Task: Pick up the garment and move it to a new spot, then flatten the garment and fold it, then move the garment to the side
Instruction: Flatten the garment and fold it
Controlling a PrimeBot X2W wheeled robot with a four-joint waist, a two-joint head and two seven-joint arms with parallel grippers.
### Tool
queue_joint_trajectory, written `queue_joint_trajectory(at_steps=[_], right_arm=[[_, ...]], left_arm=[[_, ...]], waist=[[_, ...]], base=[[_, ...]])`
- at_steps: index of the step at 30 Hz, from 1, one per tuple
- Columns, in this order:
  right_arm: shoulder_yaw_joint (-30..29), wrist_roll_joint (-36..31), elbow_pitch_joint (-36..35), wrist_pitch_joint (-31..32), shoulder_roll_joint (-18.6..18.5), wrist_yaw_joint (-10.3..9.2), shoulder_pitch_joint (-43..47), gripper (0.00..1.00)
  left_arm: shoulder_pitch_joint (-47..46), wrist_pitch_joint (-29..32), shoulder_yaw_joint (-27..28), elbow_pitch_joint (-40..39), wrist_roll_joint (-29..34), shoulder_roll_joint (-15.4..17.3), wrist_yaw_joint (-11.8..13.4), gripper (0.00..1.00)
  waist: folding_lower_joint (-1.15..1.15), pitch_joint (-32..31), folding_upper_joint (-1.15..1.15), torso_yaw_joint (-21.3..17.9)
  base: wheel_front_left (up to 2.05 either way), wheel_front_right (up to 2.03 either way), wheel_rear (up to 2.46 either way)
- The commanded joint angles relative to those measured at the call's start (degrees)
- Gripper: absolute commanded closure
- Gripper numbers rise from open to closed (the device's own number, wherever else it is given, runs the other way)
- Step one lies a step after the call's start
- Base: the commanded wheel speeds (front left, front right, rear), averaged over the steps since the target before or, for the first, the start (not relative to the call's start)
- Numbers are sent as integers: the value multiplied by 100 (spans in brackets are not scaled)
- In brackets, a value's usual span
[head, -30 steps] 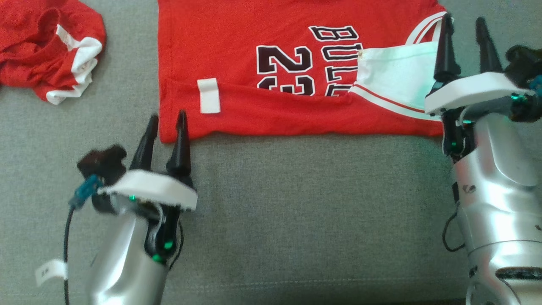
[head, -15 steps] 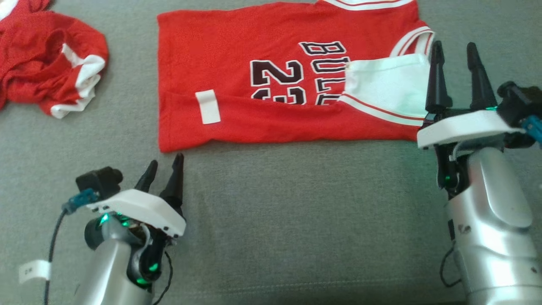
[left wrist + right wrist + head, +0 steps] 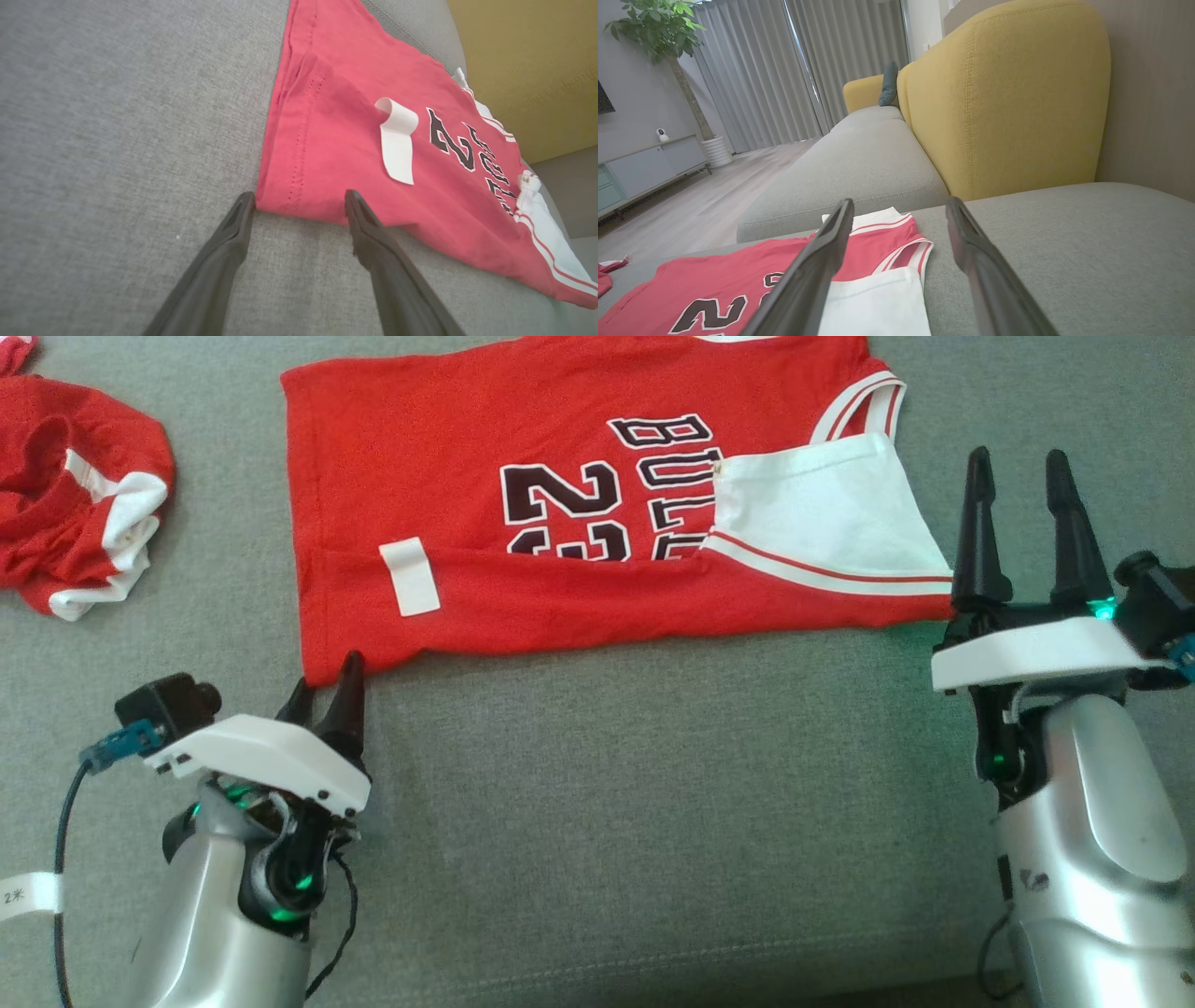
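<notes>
**On the sofa seat: jersey partly folded, both pincers spread**

Across the grey sofa seat [image 3: 653,784] the red jersey [image 3: 448,439] lies flat, its length running from my left to my right. Its near long edge is folded up over the front and covers the lower half of the dark digits. A white label [image 3: 409,577] sits on that folded band near the left end. At the right end, a white inner panel [image 3: 812,523] is turned outward, edged with a red and white stripe.

1. Left pincer [image 3: 327,674]: jaws wide, holding nothing. In the left wrist view the pincer [image 3: 300,196] flanks the near-left corner of the jersey [image 3: 355,84], one fingertip on each side of the hem. I cannot tell whether either tip touches the cloth. The label [image 3: 397,140] curls up at one end.

2. Right pincer [image 3: 1017,457]: jaws wide, holding nothing. It stands just beside the jersey's right end, over bare cushion. In the right wrist view the pincer [image 3: 900,201] points along the seat toward the yellow backrest [image 3: 1004,93], with the jersey [image 3: 691,284] below and to the left.

A second red garment [image 3: 75,523] lies crumpled at the far left, apart from the jersey.
</notes>
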Motion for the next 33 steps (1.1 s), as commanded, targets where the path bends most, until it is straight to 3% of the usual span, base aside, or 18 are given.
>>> queue_joint_trajectory(at_steps=[1, 6, 7, 9, 13, 21, 31, 32, 33], right_arm=[[81, -72, -244, -12, 8, 37, 9, 0], [123, -96, -331, 84, 8, 37, 107, 0], [140, -113, -334, 120, 8, 37, 119, 0], [157, -146, -326, 211, 8, 37, 139, 0], [62, -335, -179, 559, 8, 37, 185, 0], [-40, -549, 393, 1165, 8, 37, 199, 0], [-37, -475, 1150, 1745, 8, 37, -17, 0], [12, -402, 1220, 1781, 8, 37, -48, 14], [49, -353, 1282, 1800, 8, 37, -80, 34]], left_arm=[[-168, 33, 198, -110, -15, 87, 45, 0], [-242, 68, 244, 17, -34, 114, 143, 2], [-258, 82, 235, 45, -23, 128, 153, 15], [-288, 118, 208, 81, -12, 146, 156, 55], [-348, -7, 170, 26, 43, 172, 99, 100], [-349, -531, 195, -160, 253, 283, 66, 100], [-349, -624, 156, -196, 262, 288, 70, 100], [-349, -638, 151, -189, 266, 290, 68, 100], [-350, -653, 146, -182, 274, 295, 68, 100]], waist=[[0, 8, 0, -12], [0, 56, 0, -75], [0, 68, 0, -90], [0, 94, 0, -115], [0, 149, 0, -128], [0, 180, 0, -20], [0, 247, 0, 99], [0, 249, 0, 105], [0, 252, 0, 108]], base=[[0, 0, 0], [0, 0, 0], [0, 0, 0], [0, 0, 0], [0, 0, 0], [0, 0, 0], [0, 0, 0], [0, 0, 0], [0, 0, 0]])
